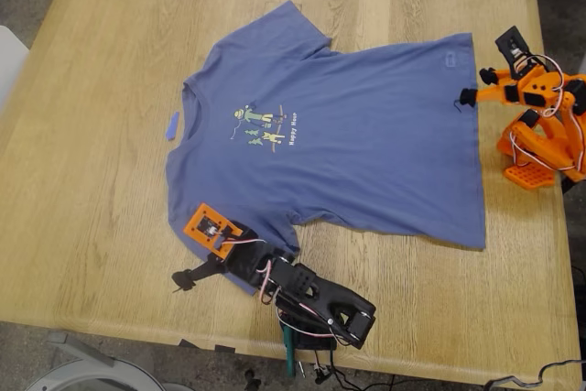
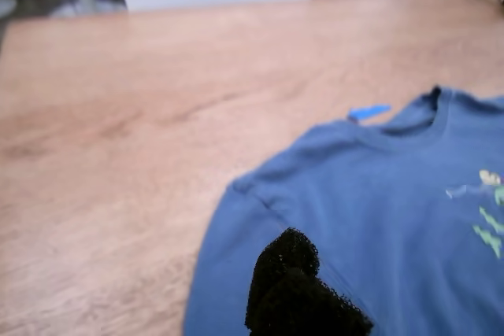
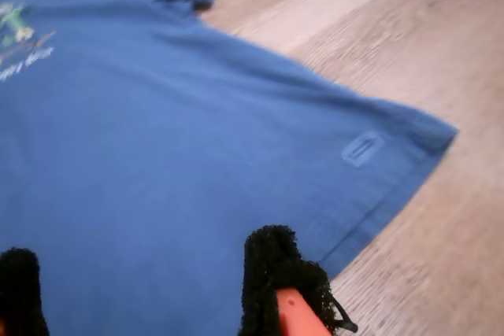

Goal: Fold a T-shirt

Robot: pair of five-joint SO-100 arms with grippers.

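Note:
The slate-blue T-shirt [image 1: 366,135] lies flat and face up on the wooden table [image 1: 92,180], collar toward the exterior view's left and hem toward its right. Its small chest print [image 1: 265,125] shows. My first gripper [image 1: 188,276] sits at the near sleeve [image 2: 236,257]. Only one black padded finger [image 2: 287,281] shows, resting over the sleeve cloth. My second gripper [image 1: 467,98] hovers at the hem's far corner, open, with its two black pads [image 3: 276,273] spread over the hem [image 3: 378,218] by a small sewn label [image 3: 362,148].
A tiny blue scrap [image 1: 172,125] lies on the wood just off the collar [image 2: 425,112]. The orange arm's base [image 1: 540,148] stands at the exterior view's right table edge. The black arm's base [image 1: 330,309] and cables hang over the near edge.

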